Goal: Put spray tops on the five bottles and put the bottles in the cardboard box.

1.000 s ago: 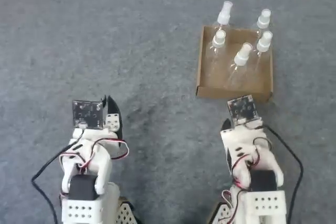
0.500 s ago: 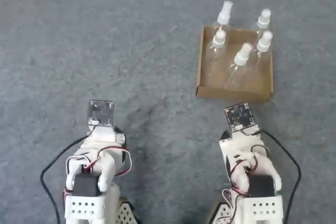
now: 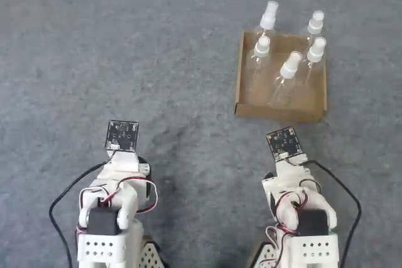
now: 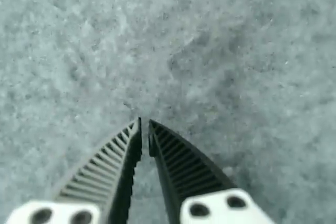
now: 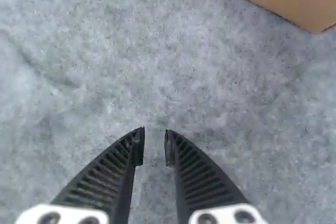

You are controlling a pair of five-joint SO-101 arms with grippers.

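All five bottles (image 3: 282,89) stand upright in the cardboard box (image 3: 281,112) at the far right of the grey felt (image 3: 157,61), each w/ a white spray top (image 3: 291,65) on. Left gripper (image 4: 144,124) sits low over bare felt at the near edge, well apart from the box, fingers almost together w/ only a slit at the tips, holding nothing. Right gripper (image 5: 154,135) is over felt just short of the box's near wall, fingers a narrow gap apart, also holding nothing.
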